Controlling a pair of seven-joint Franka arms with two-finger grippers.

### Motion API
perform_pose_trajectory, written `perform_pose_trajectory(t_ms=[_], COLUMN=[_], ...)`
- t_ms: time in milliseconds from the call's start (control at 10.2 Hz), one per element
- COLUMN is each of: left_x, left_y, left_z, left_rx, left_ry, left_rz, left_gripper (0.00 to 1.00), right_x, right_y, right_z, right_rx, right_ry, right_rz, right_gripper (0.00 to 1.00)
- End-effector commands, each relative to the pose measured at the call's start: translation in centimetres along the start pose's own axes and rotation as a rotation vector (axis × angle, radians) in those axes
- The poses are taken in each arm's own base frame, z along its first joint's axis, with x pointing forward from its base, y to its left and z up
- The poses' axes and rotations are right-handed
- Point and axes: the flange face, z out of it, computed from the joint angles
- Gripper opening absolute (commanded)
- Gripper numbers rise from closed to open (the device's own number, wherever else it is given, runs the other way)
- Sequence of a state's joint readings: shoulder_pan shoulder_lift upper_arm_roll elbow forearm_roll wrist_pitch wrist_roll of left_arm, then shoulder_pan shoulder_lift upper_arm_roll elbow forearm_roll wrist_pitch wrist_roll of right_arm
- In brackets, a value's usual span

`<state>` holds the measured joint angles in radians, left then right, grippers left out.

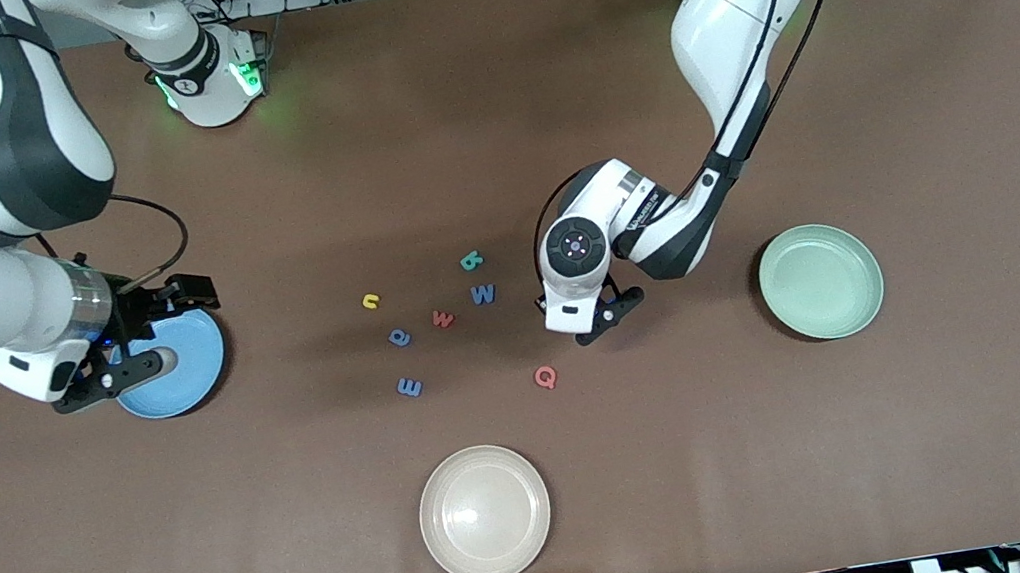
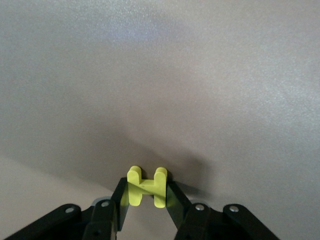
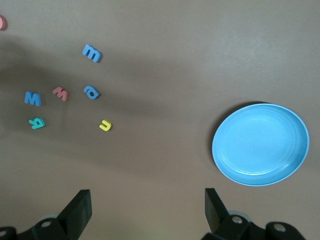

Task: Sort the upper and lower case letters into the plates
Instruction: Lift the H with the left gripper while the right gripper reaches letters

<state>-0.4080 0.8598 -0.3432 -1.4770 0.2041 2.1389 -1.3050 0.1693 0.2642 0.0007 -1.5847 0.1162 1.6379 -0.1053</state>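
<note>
My left gripper (image 1: 604,317) is down at the table between the loose letters and the mint green plate (image 1: 821,280). In the left wrist view it (image 2: 146,194) is shut on a yellow letter H (image 2: 146,184). Loose on the table lie a teal letter (image 1: 471,261), a blue W (image 1: 483,295), a red w (image 1: 443,318), a yellow u (image 1: 371,300), a blue a (image 1: 399,337), a blue E-like letter (image 1: 409,386) and a pink Q (image 1: 545,377). My right gripper (image 1: 149,337) hangs open and empty over the blue plate (image 1: 183,366).
A cream-beige plate (image 1: 484,513) sits near the front camera's edge of the table. The right wrist view shows the blue plate (image 3: 260,145) empty, with the loose letters such as the yellow u (image 3: 105,125) some way off.
</note>
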Motion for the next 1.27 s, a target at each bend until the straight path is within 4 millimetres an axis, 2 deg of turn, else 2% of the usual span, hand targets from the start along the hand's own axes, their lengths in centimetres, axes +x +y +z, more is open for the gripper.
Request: perform_pose_trajectory(t_ms=[0, 196, 294, 392, 588, 686, 882, 1078, 1176], left_x=[1.2, 3.6, 5.2, 7.1, 11.2, 13.1, 15.6, 18.9, 20.9], left_y=[-1.0, -2.5, -3.9, -5.3, -9.6, -12.0, -15.3, -20.2, -22.9], left_z=[-1.0, -3.5, -5.3, -6.9, -9.1, -10.0, -9.5, -9.0, -8.5], left_rx=[-0.008, 0.010, 0.020, 0.013, 0.050, 0.076, 0.104, 0.101, 0.086], left_ry=[0.004, -0.002, -0.021, -0.051, -0.108, -0.133, -0.179, -0.209, -0.229], left_rz=[0.030, 0.058, 0.094, 0.120, 0.220, 0.248, 0.344, 0.448, 0.502], left_gripper=[0.23, 0.23, 0.23, 0.23, 0.23, 0.23, 0.23, 0.23, 0.23], right_x=[-0.4, 0.1, 0.8, 1.5, 3.0, 3.5, 4.2, 6.1, 7.0], right_y=[-2.6, -5.4, -6.8, -7.5, -7.4, -8.5, -10.6, -14.1, -17.0], right_z=[1.9, 3.9, 4.7, 5.5, 7.7, 8.7, 10.2, 13.8, 16.8], right_rx=[0.004, -0.007, -0.015, -0.018, -0.020, -0.024, -0.029, -0.041, -0.060], right_ry=[-0.003, 0.020, 0.048, 0.069, 0.086, 0.094, 0.104, 0.173, 0.203], right_rz=[-0.026, -0.070, -0.093, -0.102, -0.099, -0.114, -0.112, -0.164, -0.222], right_gripper=[1.00, 1.00, 1.00, 1.00, 1.00, 1.00, 1.00, 1.00, 1.00])
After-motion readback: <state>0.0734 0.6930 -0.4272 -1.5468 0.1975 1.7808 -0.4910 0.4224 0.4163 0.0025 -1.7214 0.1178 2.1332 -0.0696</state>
